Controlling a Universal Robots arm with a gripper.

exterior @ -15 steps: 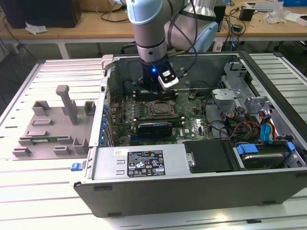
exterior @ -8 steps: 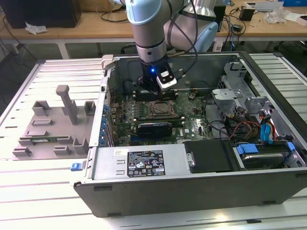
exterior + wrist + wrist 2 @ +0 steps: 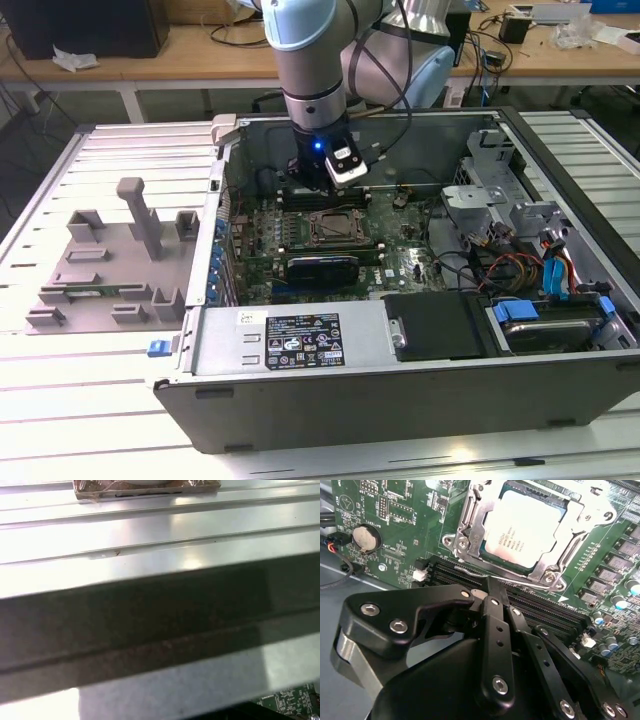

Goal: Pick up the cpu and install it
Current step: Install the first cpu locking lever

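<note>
The cpu (image 3: pixel 522 530), a silvery square plate, lies flat in the socket on the green motherboard (image 3: pixel 395 510), with the metal frame (image 3: pixel 470 535) around its edges. In the exterior view the socket (image 3: pixel 335 229) sits in the middle of the open computer case. My gripper (image 3: pixel 489 582) hovers just beside the socket, over the black memory slots (image 3: pixel 455 572). Its black fingers (image 3: pixel 492 625) are shut together with nothing between them. In the exterior view the gripper (image 3: pixel 320 186) hangs inside the case just behind the socket.
A grey plastic tray with blocky posts (image 3: pixel 110 270) lies on the slatted table at the exterior view's left. The case wall (image 3: pixel 225 200) stands between them. Cables and drive bays (image 3: pixel 540 270) fill the case's right side. A coin battery (image 3: pixel 365 537) sits on the board.
</note>
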